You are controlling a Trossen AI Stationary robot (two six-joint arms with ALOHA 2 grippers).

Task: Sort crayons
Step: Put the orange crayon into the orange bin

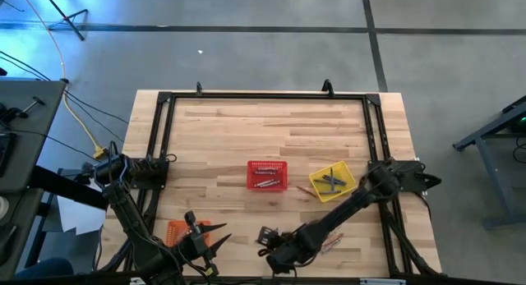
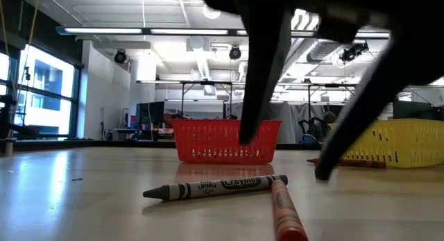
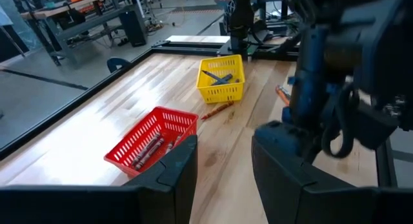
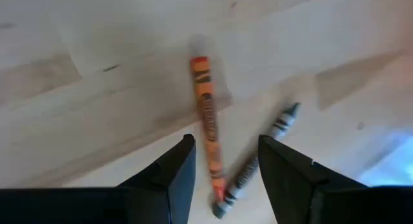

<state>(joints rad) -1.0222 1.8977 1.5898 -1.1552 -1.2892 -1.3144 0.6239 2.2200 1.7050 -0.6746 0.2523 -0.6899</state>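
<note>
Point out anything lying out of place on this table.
Three crayons are loose on the wood instead of in baskets. An orange crayon and a grey crayon lie touching at one end, under the open right hand. Another reddish crayon lies beside the yellow basket. Nothing looks spilled or broken.

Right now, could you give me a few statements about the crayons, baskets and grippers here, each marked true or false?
1. The right gripper hangs open over an orange crayon. True.
2. The grey crayon lies in the red basket. False: it lies on the table.
3. The yellow basket holds crayons. True.
4. The left gripper grips a crayon. False: it is open and holds nothing.
</note>
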